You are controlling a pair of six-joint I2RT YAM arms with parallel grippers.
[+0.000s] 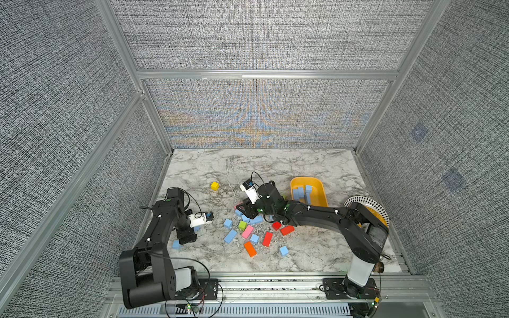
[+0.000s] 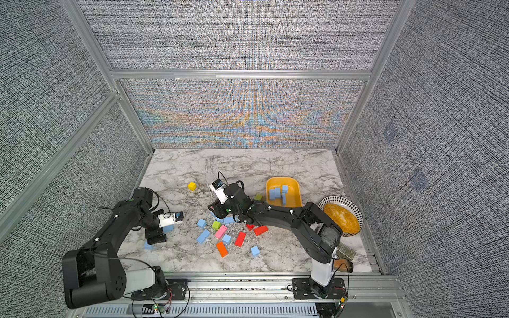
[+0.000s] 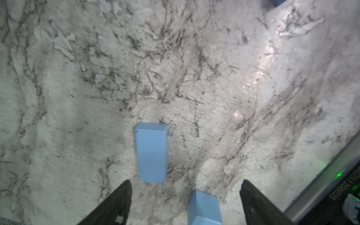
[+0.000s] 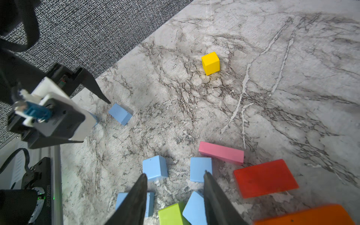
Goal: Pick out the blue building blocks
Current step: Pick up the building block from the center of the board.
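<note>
Left wrist view: the left gripper was seen spread, grasping nothing; a blue cube lay between its fingers, a blue brick just beyond one tip. A pick was judged begun; closing on the cube was needed.

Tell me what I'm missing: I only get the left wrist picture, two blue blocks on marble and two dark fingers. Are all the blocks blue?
Observer: No. In both top views a yellow cube, a pink block and an orange block lie on the table too.
Operator: Where do blue ones end up?
Observer: Several blue blocks lie in a yellow tray beside the right arm.
Operator: What's that arm doing?
Observer: The right gripper hovers, fingers apart, over two blue cubes.
</note>
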